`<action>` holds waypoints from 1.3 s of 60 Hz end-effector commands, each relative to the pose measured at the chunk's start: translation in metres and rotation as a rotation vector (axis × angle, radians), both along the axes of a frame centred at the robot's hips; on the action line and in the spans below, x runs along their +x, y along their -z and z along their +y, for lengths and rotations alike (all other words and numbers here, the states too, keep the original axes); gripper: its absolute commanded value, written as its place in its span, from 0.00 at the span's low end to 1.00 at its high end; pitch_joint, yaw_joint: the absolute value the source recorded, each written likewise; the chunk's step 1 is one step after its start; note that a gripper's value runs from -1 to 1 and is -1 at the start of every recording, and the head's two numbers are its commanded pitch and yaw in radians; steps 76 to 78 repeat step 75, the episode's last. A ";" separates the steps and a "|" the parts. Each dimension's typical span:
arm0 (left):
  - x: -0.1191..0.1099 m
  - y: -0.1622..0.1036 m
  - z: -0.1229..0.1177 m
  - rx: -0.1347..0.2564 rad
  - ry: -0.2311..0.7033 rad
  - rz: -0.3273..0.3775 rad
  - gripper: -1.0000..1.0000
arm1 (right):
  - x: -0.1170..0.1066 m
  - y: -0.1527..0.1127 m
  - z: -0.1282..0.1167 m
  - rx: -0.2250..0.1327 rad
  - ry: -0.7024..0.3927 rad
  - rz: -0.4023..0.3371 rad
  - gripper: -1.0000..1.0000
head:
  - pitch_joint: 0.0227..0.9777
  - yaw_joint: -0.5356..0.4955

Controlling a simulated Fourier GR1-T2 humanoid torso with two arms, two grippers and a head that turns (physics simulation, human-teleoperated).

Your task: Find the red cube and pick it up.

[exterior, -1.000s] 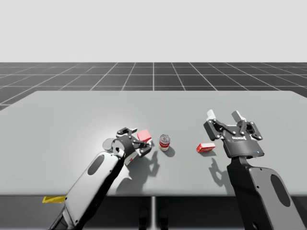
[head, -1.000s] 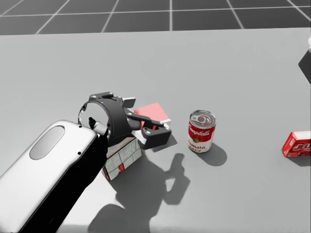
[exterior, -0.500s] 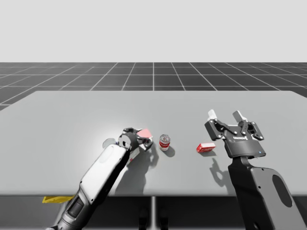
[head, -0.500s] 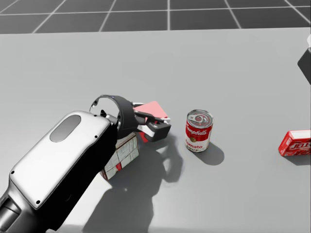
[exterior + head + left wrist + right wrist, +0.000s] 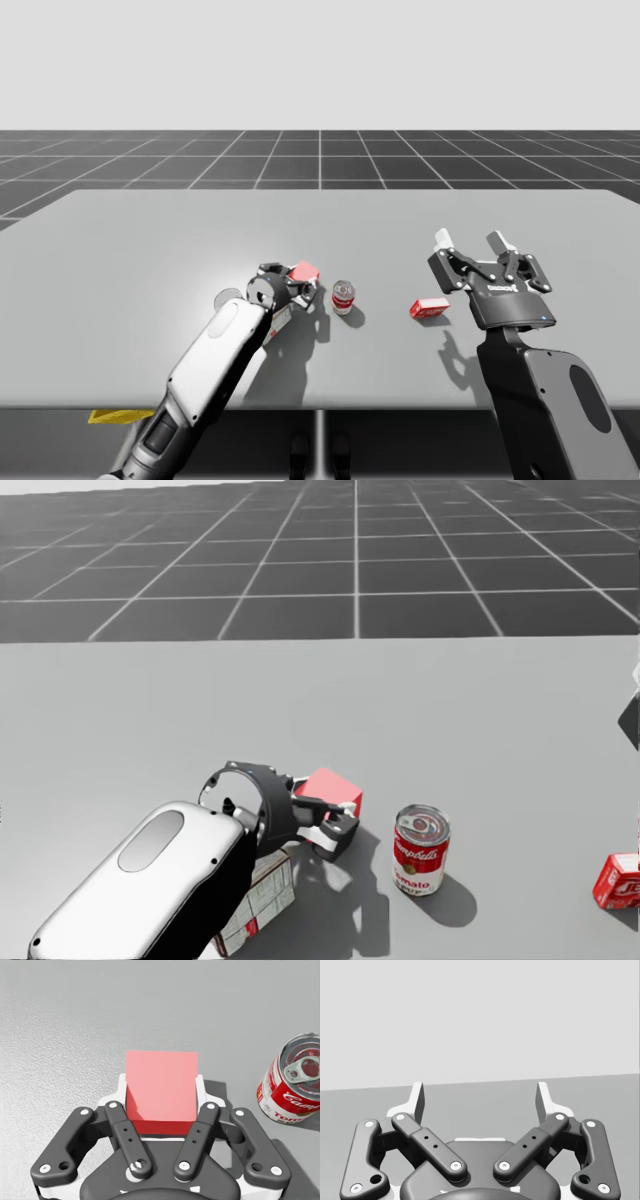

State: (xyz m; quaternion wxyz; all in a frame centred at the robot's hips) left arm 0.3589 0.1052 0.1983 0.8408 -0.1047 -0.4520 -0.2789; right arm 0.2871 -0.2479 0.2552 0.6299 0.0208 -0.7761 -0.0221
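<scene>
The red cube [image 5: 161, 1090] sits between the fingers of my left gripper [image 5: 161, 1110], which touch it from both sides, so the gripper is shut on it. In the high view the red cube [image 5: 304, 271] is left of the table's middle, tilted in my left gripper [image 5: 299, 284]. The head view has the red cube [image 5: 332, 789] at the tip of my left gripper [image 5: 325, 815]. My right gripper [image 5: 470, 242] hovers open over the table's right part, nothing between its fingers [image 5: 415, 1099].
A red-and-white can [image 5: 343, 297] stands upright just right of the cube, and also appears as the can [image 5: 421, 848] in the head view. A small red box [image 5: 430, 308] lies further right. A white-and-red carton [image 5: 258, 900] lies under my left forearm.
My head has turned upward, bringing the floor grid beyond the table into view. My left gripper, holding the cube, has shifted slightly up and away. The right arm has barely moved.
</scene>
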 end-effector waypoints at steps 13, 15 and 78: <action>-0.017 0.036 0.002 0.098 0.080 0.231 1.00 | 0.000 0.000 -0.002 -0.001 0.002 0.002 0.00 | 0.39 0.61; -0.017 0.036 0.002 0.099 0.081 0.231 1.00 | 0.000 0.000 -0.002 -0.001 0.002 0.002 0.00 | 0.38 0.61; -0.037 -0.145 0.019 -0.005 0.042 -0.224 1.00 | 0.001 0.002 -0.002 -0.028 -0.001 0.015 0.00 | 0.37 0.60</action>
